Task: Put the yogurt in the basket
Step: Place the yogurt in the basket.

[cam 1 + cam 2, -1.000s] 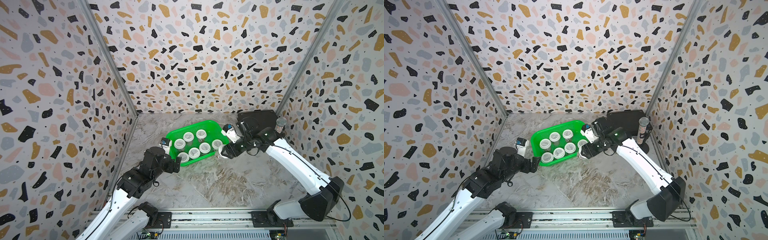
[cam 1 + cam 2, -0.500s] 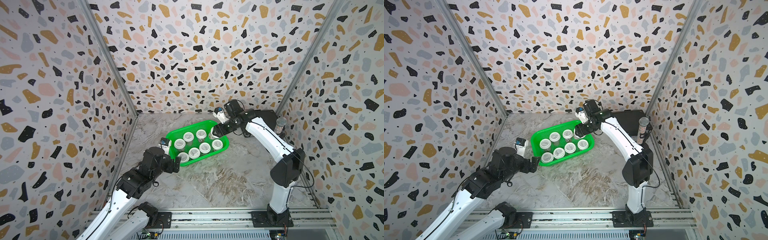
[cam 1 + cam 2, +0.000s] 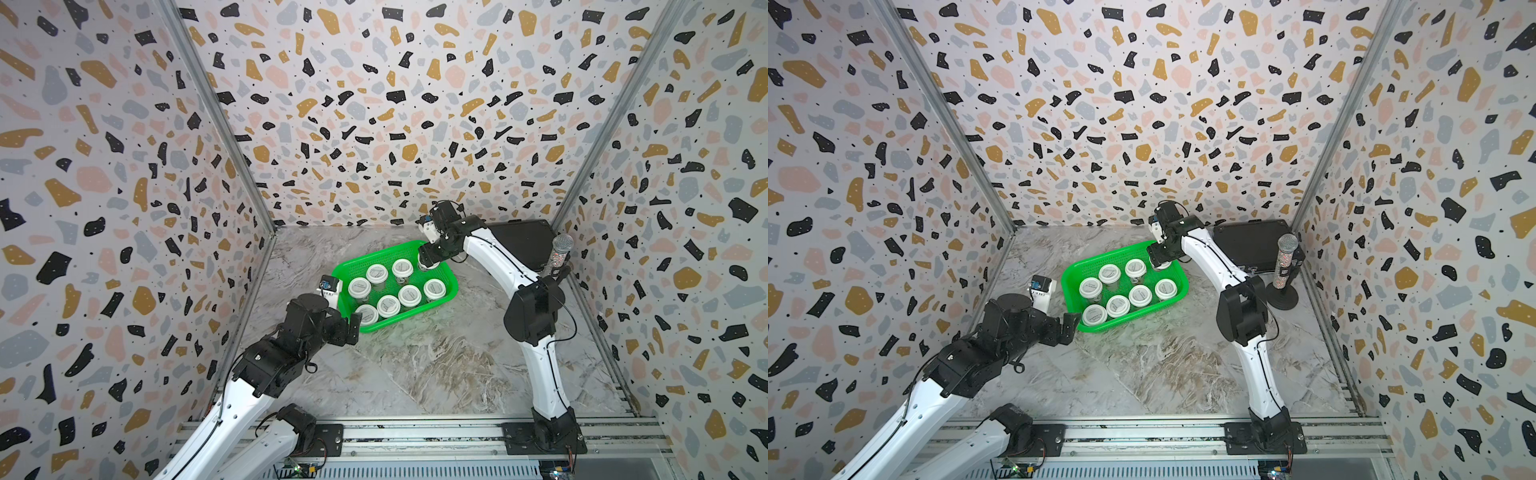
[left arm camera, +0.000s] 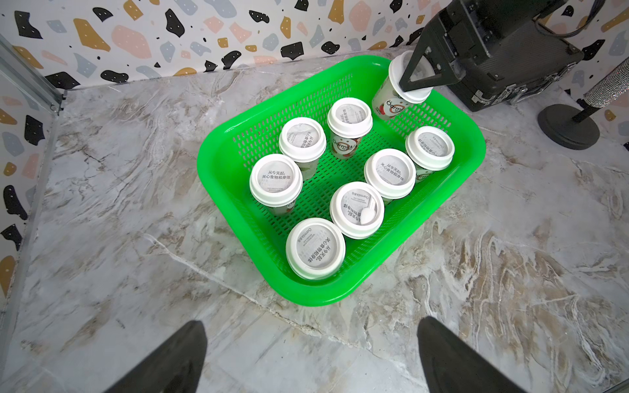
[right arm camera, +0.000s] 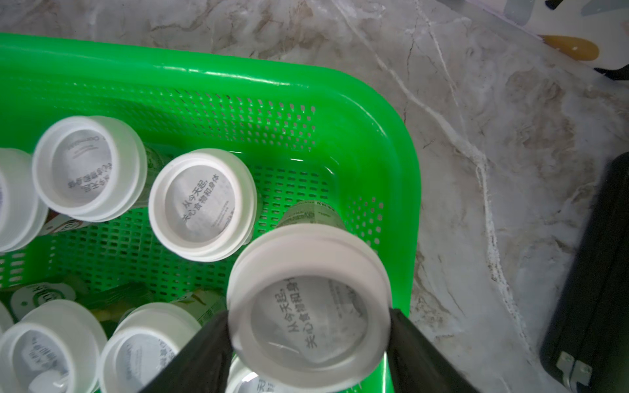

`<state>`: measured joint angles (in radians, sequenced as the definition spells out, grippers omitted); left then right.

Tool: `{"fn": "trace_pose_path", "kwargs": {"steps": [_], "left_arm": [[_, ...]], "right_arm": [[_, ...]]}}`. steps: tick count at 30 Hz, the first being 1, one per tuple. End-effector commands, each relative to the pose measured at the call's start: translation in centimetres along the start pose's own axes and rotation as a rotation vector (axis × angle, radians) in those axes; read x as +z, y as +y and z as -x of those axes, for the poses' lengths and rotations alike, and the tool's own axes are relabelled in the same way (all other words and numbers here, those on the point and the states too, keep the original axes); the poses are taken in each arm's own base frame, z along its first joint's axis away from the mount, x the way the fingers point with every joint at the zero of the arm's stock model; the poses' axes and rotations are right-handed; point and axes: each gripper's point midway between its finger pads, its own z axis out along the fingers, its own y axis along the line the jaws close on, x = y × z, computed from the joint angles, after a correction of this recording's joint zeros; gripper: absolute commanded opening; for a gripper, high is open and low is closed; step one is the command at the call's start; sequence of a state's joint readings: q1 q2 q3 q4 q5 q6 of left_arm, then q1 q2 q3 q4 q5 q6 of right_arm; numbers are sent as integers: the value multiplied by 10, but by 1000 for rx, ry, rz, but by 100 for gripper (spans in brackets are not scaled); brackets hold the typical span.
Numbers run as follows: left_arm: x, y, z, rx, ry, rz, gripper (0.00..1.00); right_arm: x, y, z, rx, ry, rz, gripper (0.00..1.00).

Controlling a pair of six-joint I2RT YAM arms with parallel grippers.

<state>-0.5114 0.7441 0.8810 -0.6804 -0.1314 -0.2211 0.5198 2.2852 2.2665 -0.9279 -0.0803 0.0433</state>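
Marble (image 3: 1163,365); case (image 3: 1250,245), perhaps microphone (image 3: 1284,262), near basket (image 3: 1069,286)

Marbled tabletop (image 3: 415,365), green basket (image 3: 409,314), black case (image 3: 523,245) beside microphone stand (image 3: 1284,266)

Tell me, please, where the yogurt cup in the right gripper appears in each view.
In a top view: yogurt cup in the basket's far corner, nearest the black case.
In a top view: yogurt cup in that same corner.
Left wrist: yogurt cup tilted over that corner.
Right wrist: nearest lid, clamped in the right gripper.
Shared landmark: the green basket's corner beside the black case.
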Motion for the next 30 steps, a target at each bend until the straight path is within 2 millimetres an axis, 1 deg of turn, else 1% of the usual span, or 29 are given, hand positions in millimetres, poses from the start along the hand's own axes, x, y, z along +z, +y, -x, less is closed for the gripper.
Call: {"fn": "trace_pose_path", "kwargs": {"steps": [1,7,18,30], "left_arm": [[1,1,-1,9,-8,-1,100],[2,2,0,6,-8,0,100],[3,2,0,-1,-6,-5,100],[2,3,1,-10,-10,-8,100]], "right_arm": [[-10,-5,14,-11,-40,-30,73],[12,-4,15,-5,-24,-11,73],[34,-6,7,6,12,-16,74],[40,-5,2,11,31,-9,80]]}}
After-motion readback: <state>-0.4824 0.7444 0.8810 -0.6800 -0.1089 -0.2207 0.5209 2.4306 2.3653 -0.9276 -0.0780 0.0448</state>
